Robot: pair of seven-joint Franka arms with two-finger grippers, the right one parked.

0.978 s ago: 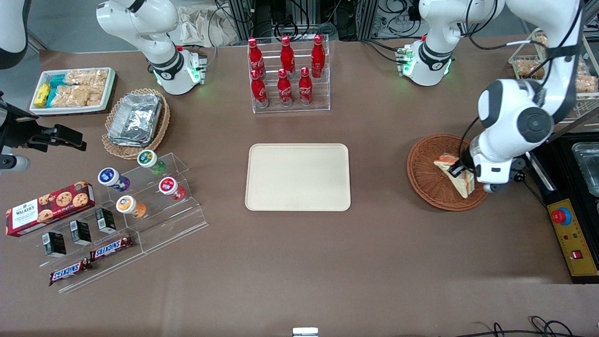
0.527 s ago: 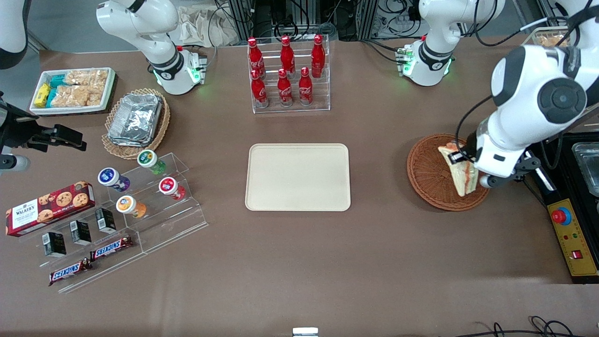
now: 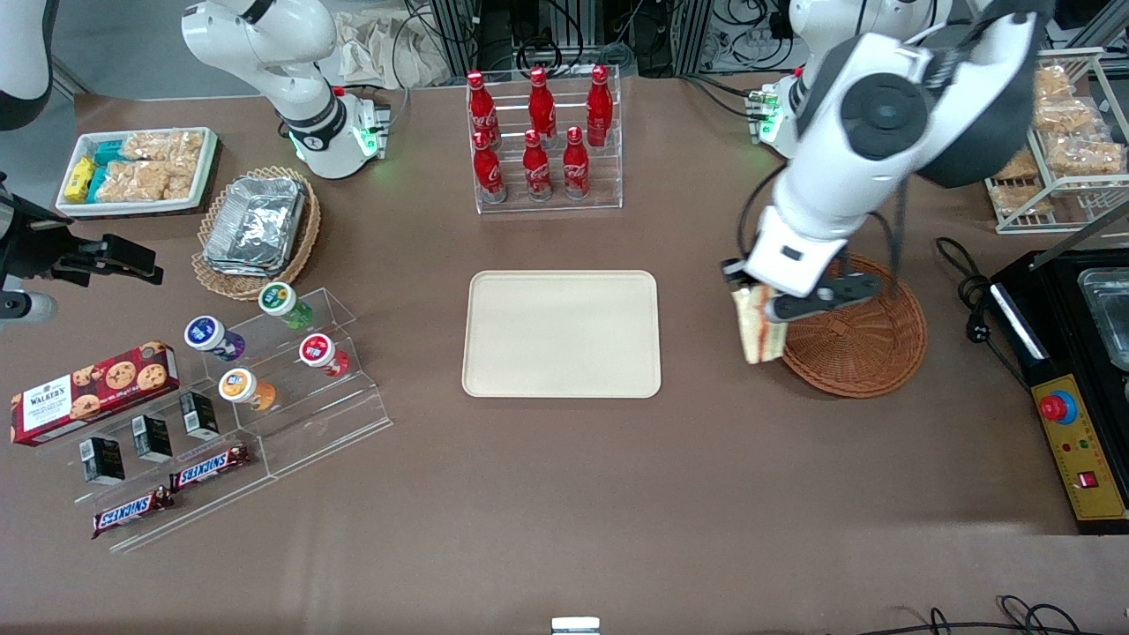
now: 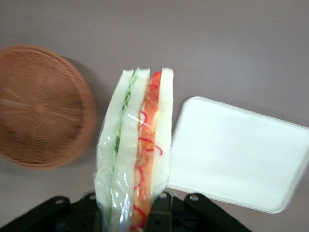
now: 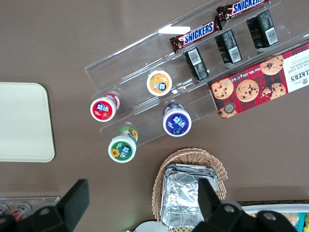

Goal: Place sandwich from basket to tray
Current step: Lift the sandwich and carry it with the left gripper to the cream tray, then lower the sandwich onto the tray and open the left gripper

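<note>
My left gripper (image 3: 750,295) is shut on the sandwich (image 3: 758,331), a plastic-wrapped wedge of white bread with green and orange-red filling. It hangs in the air above the table, between the reddish-brown wicker basket (image 3: 869,353) and the cream tray (image 3: 562,333). In the left wrist view the sandwich (image 4: 137,150) sits between the black fingers (image 4: 161,212) of the gripper (image 4: 126,216), with the basket (image 4: 41,104) on one side and the tray (image 4: 236,150) on the other. The basket holds nothing.
A clear rack of red cola bottles (image 3: 540,132) stands farther from the camera than the tray. A black appliance and yellow control box (image 3: 1076,441) lie at the working arm's end. Snack racks, cups and a tan foil-tray basket (image 3: 256,229) lie toward the parked arm's end.
The gripper has lifted the sandwich out of the basket and carried it over the basket's rim toward the tray. The basket now holds nothing.
</note>
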